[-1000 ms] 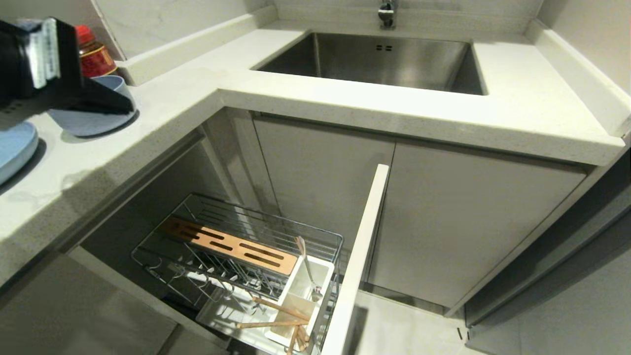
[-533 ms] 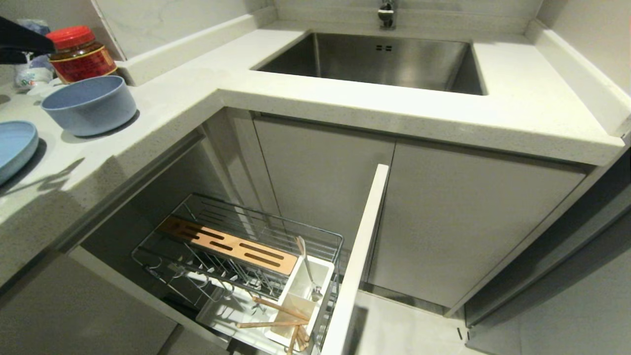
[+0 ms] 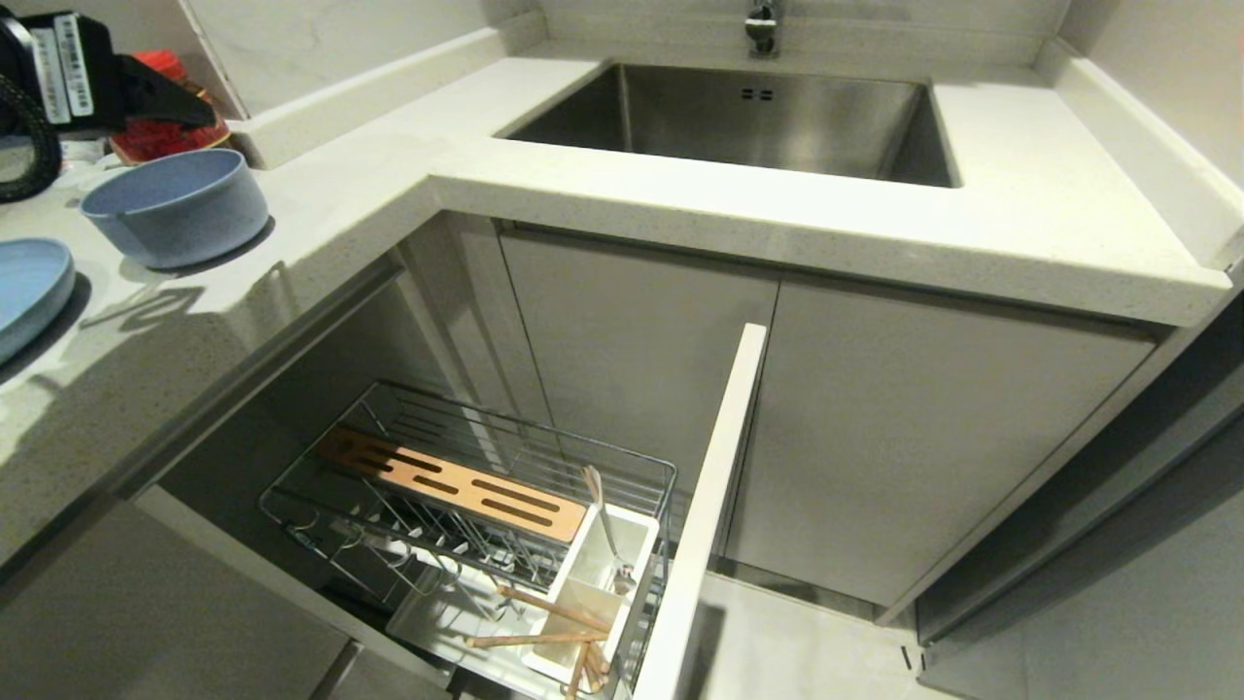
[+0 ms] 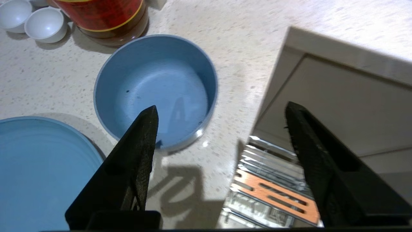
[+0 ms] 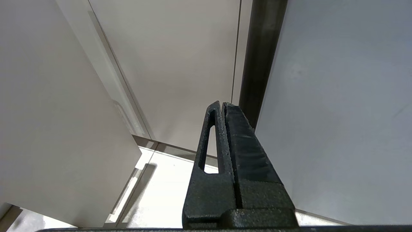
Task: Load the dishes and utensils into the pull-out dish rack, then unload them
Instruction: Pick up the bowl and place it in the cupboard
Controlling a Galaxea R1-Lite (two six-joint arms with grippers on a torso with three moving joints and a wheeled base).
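The light blue bowl (image 3: pixel 175 204) (image 4: pixel 154 90) stands upright on the counter, with the light blue plate (image 3: pixel 29 292) (image 4: pixel 42 174) beside it at the left edge. My left gripper (image 3: pixel 180 105) (image 4: pixel 220 108) hovers above the bowl's rim and the counter edge, open and empty. Below the counter, the pull-out dish rack (image 3: pixel 466 457) (image 4: pixel 276 201) stands pulled out. Its white utensil box (image 3: pixel 583 559) holds the spoon (image 3: pixel 607 530) and the chopsticks (image 3: pixel 544 622). My right gripper (image 5: pixel 222 104) is shut and empty, parked low by the cabinet fronts.
A red-lidded jar (image 3: pixel 146 144) (image 4: pixel 103 19) and two tiny white dishes (image 4: pixel 45 27) stand behind the bowl. The steel sink (image 3: pixel 739 117) lies at the back. The rack's white front panel (image 3: pixel 709 506) juts out below the counter.
The left gripper, shut and empty a second ago, has opened. It now hangs above the bowl's rim. The bowl stays on the counter.
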